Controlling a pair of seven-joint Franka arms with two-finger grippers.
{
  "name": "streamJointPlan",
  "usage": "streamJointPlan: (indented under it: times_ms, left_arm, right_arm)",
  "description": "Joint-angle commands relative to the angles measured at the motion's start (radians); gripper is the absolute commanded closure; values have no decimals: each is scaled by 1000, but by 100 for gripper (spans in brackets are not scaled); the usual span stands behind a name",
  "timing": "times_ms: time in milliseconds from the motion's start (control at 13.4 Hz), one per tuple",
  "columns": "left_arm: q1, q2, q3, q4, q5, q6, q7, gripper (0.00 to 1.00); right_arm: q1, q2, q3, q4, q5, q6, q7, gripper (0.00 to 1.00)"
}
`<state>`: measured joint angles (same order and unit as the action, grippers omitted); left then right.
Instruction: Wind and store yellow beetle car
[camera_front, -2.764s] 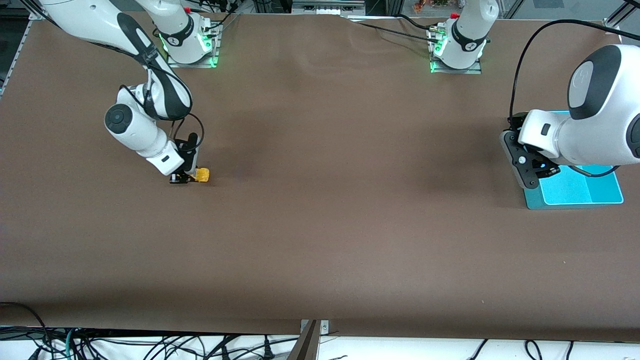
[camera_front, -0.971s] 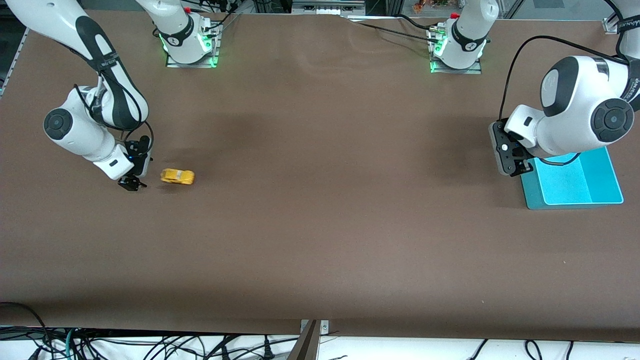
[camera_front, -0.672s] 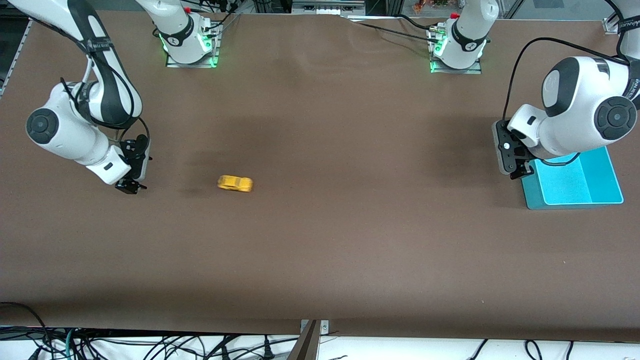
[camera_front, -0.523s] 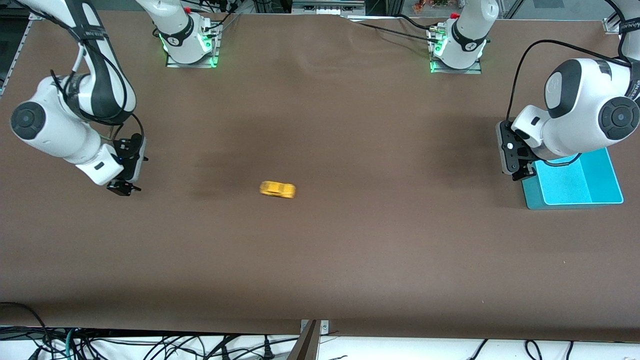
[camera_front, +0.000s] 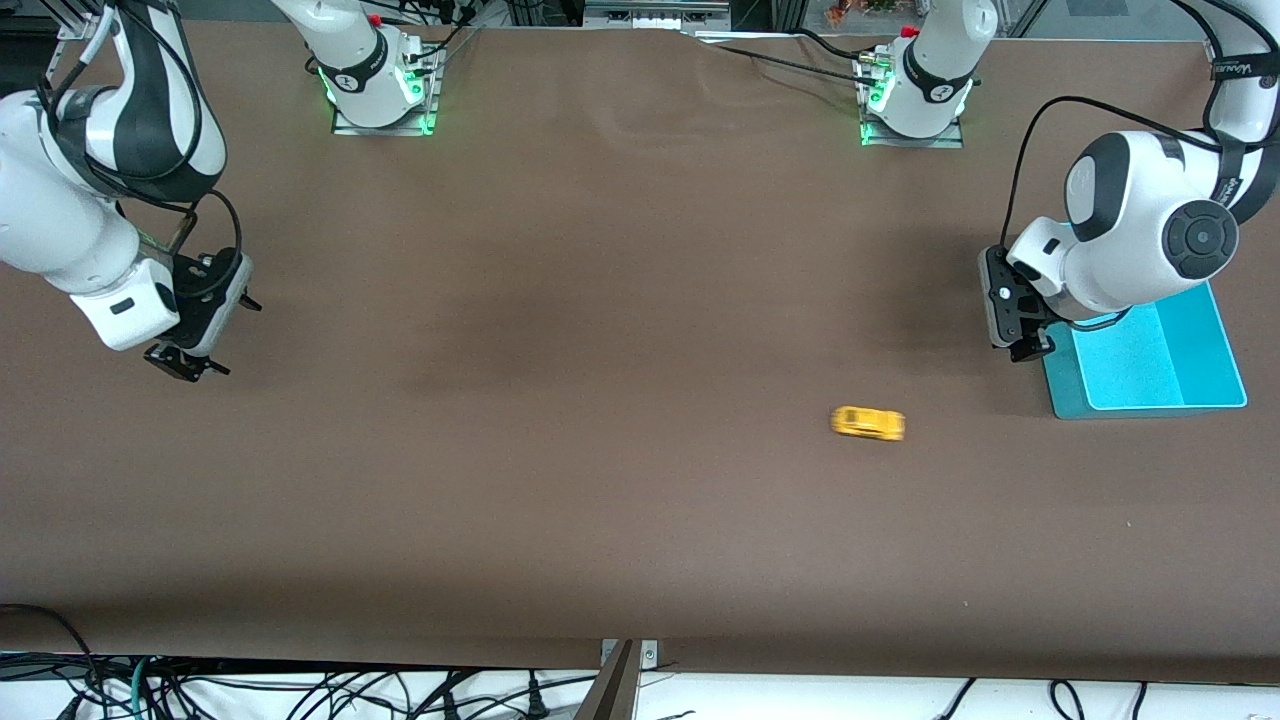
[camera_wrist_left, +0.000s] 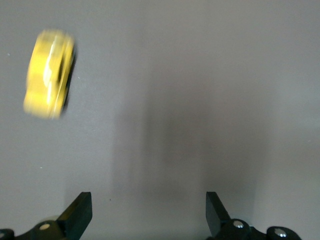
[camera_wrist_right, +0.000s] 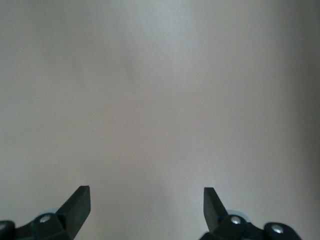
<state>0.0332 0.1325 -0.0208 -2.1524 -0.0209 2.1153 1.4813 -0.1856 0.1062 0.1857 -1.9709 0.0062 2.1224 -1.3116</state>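
Rounded yellow beetle car (camera_front: 868, 423) rolled toward turquoise bin (camera_front: 1150, 365); both end effectors open.

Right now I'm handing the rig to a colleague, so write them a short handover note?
Left gripper: open, empty, over the table beside the turquoise bin.
Right gripper: open, empty, waits over its own end of the table.
Yellow beetle car: loose on the table, blurred as if rolling, nearer the front camera than the left gripper, short of the bin.
Done: car released.
Left: pick it up and put it in the bin.
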Motion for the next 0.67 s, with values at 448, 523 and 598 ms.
streamJointPlan:
  times_ms: [448, 523, 598]
  left_arm:
    - [108, 39, -8, -34, 9, 248, 123, 0]
    - [117, 67, -8, -18, 1, 264, 120, 0]
    - [120, 93, -8, 6, -1, 264, 120, 0]
  right_arm:
    - [-8, -14, 6, 9, 9, -35, 135, 0]
    - [-8, -16, 6, 9, 11, -35, 158, 0]
    - [-8, -19, 5, 9, 9, -36, 185, 0]
